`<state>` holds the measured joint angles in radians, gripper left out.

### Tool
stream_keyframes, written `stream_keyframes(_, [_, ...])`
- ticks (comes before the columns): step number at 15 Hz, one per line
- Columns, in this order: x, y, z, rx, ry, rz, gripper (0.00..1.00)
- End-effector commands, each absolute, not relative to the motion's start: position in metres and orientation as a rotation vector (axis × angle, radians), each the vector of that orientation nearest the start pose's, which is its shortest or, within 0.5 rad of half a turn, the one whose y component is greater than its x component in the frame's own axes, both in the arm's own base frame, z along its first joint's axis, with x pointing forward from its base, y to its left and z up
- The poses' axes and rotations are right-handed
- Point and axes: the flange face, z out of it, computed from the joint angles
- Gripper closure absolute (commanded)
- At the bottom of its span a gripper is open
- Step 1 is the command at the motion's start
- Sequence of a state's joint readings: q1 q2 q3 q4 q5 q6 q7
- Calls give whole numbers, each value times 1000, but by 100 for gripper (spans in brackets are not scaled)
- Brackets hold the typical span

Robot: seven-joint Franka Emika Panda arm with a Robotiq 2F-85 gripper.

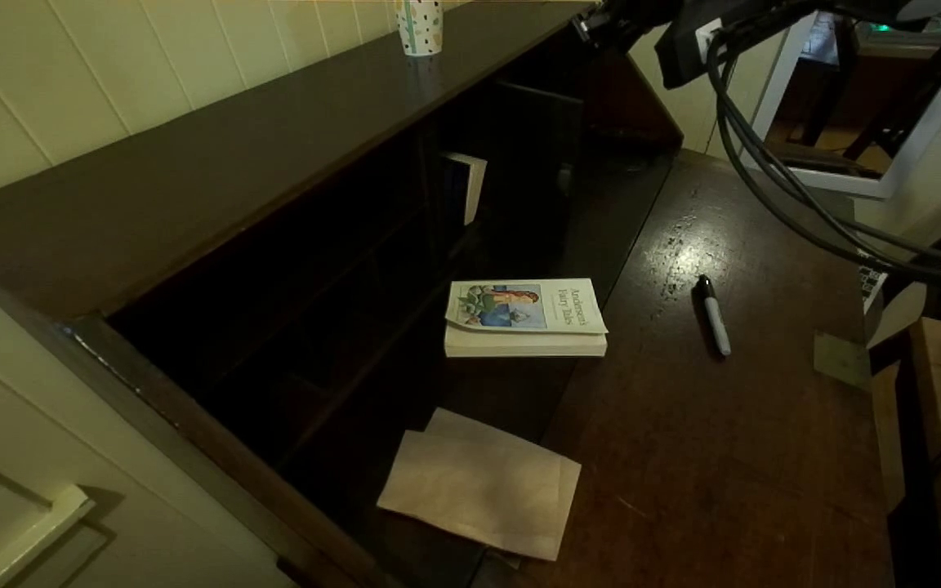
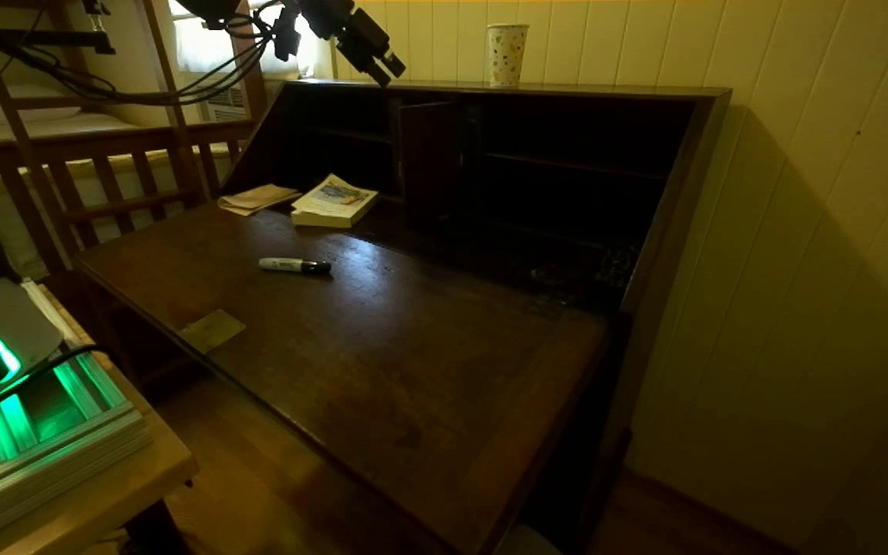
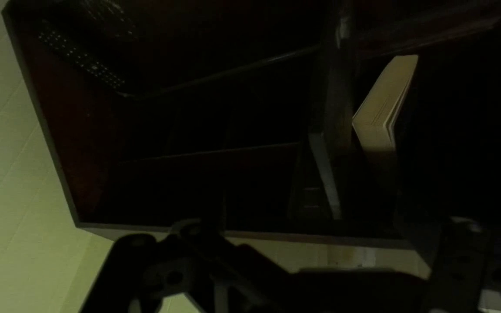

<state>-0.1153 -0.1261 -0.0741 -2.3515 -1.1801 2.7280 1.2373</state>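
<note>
My gripper (image 2: 388, 72) is open and holds nothing I can see. In an exterior view it hangs near the top edge of a dark wooden desk hutch, above an open small door (image 2: 432, 158). In the wrist view its two dark fingers (image 3: 326, 226) stand wide apart. The door (image 1: 542, 155) swings out from the middle of the hutch. A book (image 3: 383, 100) with pale page edges stands in a compartment beside it and also shows in an exterior view (image 1: 474, 192). A patterned paper cup (image 2: 506, 55) stands on the hutch top (image 1: 234, 139).
A white paperback (image 1: 519, 314) lies on the desk (image 1: 724, 457), beside brown paper napkins (image 1: 479, 486). A black and grey marker (image 1: 714, 314) and a flat yellowish piece (image 2: 214, 331) lie nearer the front edge. A dotted dark object, perhaps a remote (image 3: 85, 61), lies inside the hutch.
</note>
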Motion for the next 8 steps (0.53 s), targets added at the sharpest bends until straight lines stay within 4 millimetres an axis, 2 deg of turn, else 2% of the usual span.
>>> stream_keyframes(1, [513,-71,399,-3202,693,-1248,0])
stream_keyframes(5, [513,-83,380,-3235,720,-1178,0])
stream_keyframes(8, [508,-95,374,-3271,773,-1126,0])
